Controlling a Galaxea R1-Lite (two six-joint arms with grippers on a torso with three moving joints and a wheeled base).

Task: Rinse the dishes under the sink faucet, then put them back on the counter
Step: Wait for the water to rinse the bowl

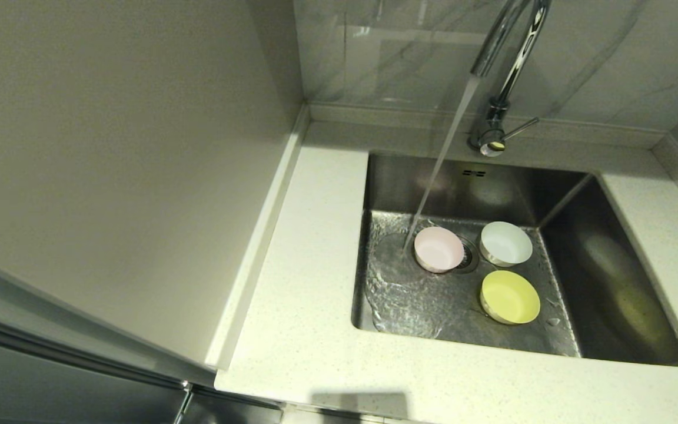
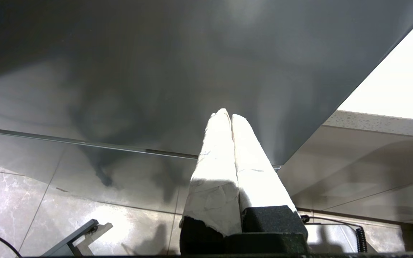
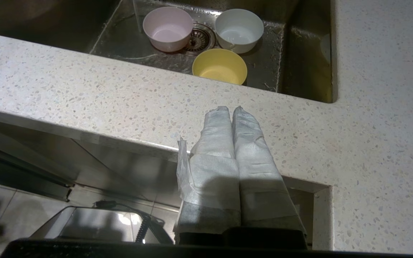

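In the head view, the sink faucet (image 1: pixel 507 65) runs a slanted stream of water into the sink (image 1: pixel 621 282), landing on the basin floor just beside the pale pink bowl (image 1: pixel 439 249), at that bowl's left. The pink bowl sits partly over the round drain (image 1: pixel 468 256); the white bowl (image 1: pixel 505 243) stands near it to the right, and the yellow-green bowl (image 1: pixel 509 297) sits closer to the front wall of the basin, below the white one. All three are upright and apart from each other. Rippled water spreads over the left part of the basin floor. The counter (image 1: pixel 309 306) wraps the sink on all sides, and neither arm shows here. In the left wrist view, the left gripper (image 2: pixel 231 115) is in front of a grey cabinet panel (image 2: pixel 192 64), above counter height, its two cloth-wrapped fingers (image 2: pixel 217 161) pressed together and holding nothing. In the right wrist view, the right gripper (image 3: pixel 231 109) hangs in front of the counter's front edge (image 3: pixel 84 100), its wrapped fingers (image 3: pixel 253 154) likewise pressed flat against each other with nothing between them; beyond the counter, the pink bowl (image 3: pixel 167 28), white bowl (image 3: pixel 239 29) and yellow-green bowl (image 3: pixel 219 66) rest in the sink (image 3: pixel 299 53) around the drain (image 3: pixel 197 37).
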